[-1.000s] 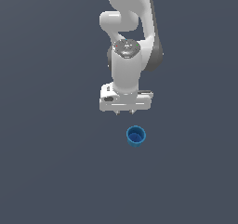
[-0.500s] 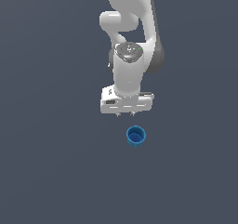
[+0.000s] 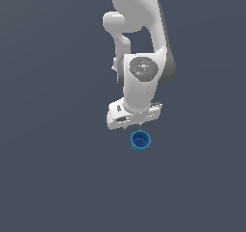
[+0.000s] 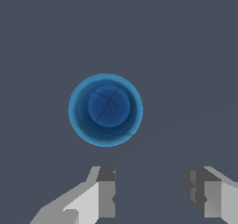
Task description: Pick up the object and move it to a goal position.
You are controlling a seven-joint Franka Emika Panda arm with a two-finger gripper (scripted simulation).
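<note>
While the arm reaches down from the frame's top centre, gripper (image 3: pixel 139 125) hangs spread wide, holding nothing, just above the blue cup (image 3: pixel 140 141) on plain dark grey floor (image 3: pixel 48 178).

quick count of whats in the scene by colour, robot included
blue: 1, the cup, standing open side up on the floor
white: 1, the robot arm with its gripper, fingers apart and not on the cup
grey: 1, the plain floor
total: 3
</note>
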